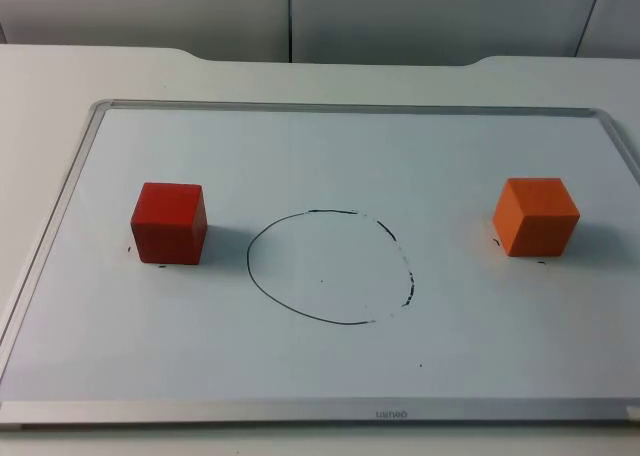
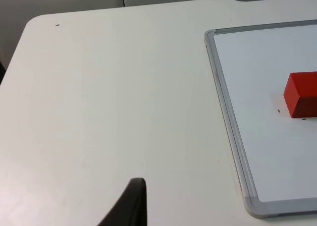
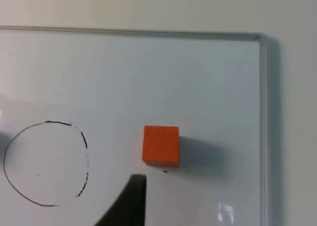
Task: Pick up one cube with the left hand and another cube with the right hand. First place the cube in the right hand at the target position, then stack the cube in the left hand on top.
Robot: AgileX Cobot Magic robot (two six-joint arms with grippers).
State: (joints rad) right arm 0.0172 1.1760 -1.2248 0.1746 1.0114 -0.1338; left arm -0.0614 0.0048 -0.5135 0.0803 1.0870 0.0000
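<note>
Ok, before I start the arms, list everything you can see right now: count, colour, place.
red cube: 1, red, on the whiteboard, to the picture's left of the circle, apart from it
orange cube: 1, orange, on the whiteboard, to the picture's right of the circle, apart from it
drawn circle: 1, black line, broken on one side, middle of the whiteboard, nothing inside it
whiteboard: 1, white with silver frame, flat on the table
table: 1, white
partition wall: 1, grey, behind the table
left gripper fingertip: 1, black, over bare table beside the whiteboard
right gripper fingertip: 1, black, over the whiteboard near the orange cube
</note>
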